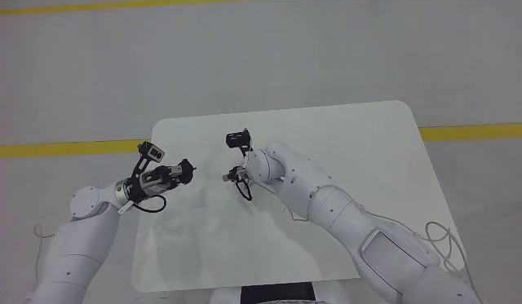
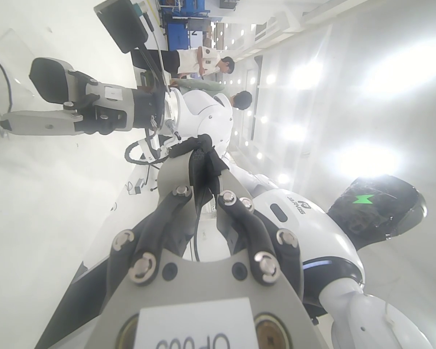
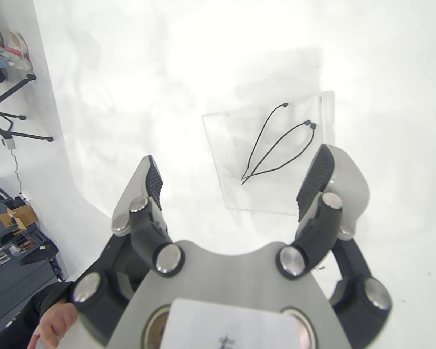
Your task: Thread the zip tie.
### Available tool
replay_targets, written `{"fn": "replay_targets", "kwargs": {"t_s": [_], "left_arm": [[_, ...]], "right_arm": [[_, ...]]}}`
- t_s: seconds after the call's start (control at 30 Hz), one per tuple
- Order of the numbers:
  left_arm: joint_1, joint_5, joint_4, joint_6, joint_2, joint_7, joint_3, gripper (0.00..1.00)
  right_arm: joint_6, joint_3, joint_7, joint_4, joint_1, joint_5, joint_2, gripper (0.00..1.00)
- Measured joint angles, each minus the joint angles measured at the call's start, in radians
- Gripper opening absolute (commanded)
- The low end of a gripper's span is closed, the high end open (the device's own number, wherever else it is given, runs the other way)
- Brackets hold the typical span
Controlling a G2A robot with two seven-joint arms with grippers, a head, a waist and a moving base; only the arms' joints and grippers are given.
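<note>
The left tool (image 2: 202,147) is clamped on a thin black zip tie (image 2: 195,230), held off the table (image 1: 367,141), presumably to keep its end free for threading. The right tool (image 3: 236,176), fingers spread, hangs above a clear plate (image 3: 225,136) bearing three loose zip ties (image 3: 307,123).

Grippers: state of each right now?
Left gripper: closed on a zip tie.
Right gripper: open, holding nothing.

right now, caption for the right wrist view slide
Open right gripper pointed at loose zip ties on a clear sheet.
</note>
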Motion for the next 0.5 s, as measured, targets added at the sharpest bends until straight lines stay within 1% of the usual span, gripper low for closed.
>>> {"fn": "replay_targets", "kwargs": {"t_s": [0.07, 0.13, 0.17, 0.2, 0.23, 0.27, 0.33, 0.37, 0.4, 0.5], "left_arm": [[0.000, 0.000, 0.000, 0.000, 0.000, 0.000, 0.000, 0.00], [0.000, 0.000, 0.000, 0.000, 0.000, 0.000, 0.000, 0.00], [0.000, 0.000, 0.000, 0.000, 0.000, 0.000, 0.000, 0.00], [0.000, 0.000, 0.000, 0.000, 0.000, 0.000, 0.000, 0.00], [0.000, 0.000, 0.000, 0.000, 0.000, 0.000, 0.000, 0.00], [0.000, 0.000, 0.000, 0.000, 0.000, 0.000, 0.000, 0.00], [0.000, 0.000, 0.000, 0.000, 0.000, 0.000, 0.000, 0.00], [0.000, 0.000, 0.000, 0.000, 0.000, 0.000, 0.000, 0.00], [0.000, 0.000, 0.000, 0.000, 0.000, 0.000, 0.000, 0.00], [0.000, 0.000, 0.000, 0.000, 0.000, 0.000, 0.000, 0.00]], "right_arm": [[0.000, 0.018, 0.004, 0.007, -0.003, -0.021, -0.006, 0.99], [0.000, 0.038, 0.009, 0.003, -0.010, -0.042, -0.013, 0.82], [0.000, 0.046, 0.011, -0.001, -0.014, -0.052, -0.016, 0.75], [0.000, 0.057, 0.015, -0.006, -0.020, -0.066, -0.019, 0.62], [0.000, 0.065, 0.017, -0.010, -0.024, -0.079, -0.021, 0.54], [0.000, 0.073, 0.020, -0.015, -0.029, -0.090, -0.023, 0.49], [0.000, 0.092, 0.027, -0.026, -0.042, -0.118, -0.027, 0.47], [0.000, 0.100, 0.031, -0.029, -0.047, -0.130, -0.029, 0.44], [0.000, 0.110, 0.036, -0.033, -0.053, -0.148, -0.032, 0.44], [0.000, 0.137, 0.049, -0.040, -0.069, -0.193, -0.040, 0.40]]}}
